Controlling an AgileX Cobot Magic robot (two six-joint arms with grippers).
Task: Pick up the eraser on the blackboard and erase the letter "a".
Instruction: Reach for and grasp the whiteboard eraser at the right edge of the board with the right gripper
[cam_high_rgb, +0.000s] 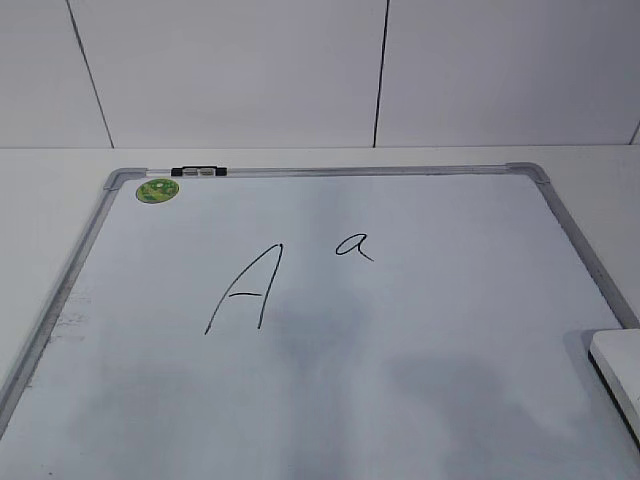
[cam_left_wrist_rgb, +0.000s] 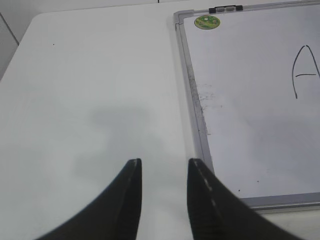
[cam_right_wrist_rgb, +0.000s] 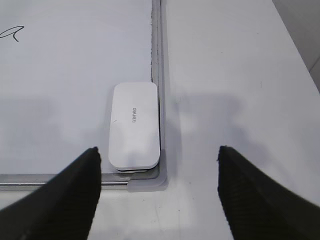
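The white eraser (cam_right_wrist_rgb: 134, 126) lies flat in the near right corner of the blackboard (cam_right_wrist_rgb: 70, 90), against its grey frame; its edge shows at the right of the exterior view (cam_high_rgb: 620, 365). The small letter "a" (cam_high_rgb: 354, 245) is in thin black marker right of a large capital "A" (cam_high_rgb: 245, 290); its tail shows in the right wrist view (cam_right_wrist_rgb: 12, 34). My right gripper (cam_right_wrist_rgb: 157, 160) is wide open above the board's corner, just short of the eraser. My left gripper (cam_left_wrist_rgb: 165, 167) is open and empty over the table, left of the blackboard (cam_left_wrist_rgb: 250, 100).
A round green sticker (cam_high_rgb: 158, 189) and a black clip (cam_high_rgb: 199, 172) sit at the board's far left corner. White table surface (cam_left_wrist_rgb: 90, 90) lies left of the board and also right of it (cam_right_wrist_rgb: 230, 75). A white tiled wall stands behind.
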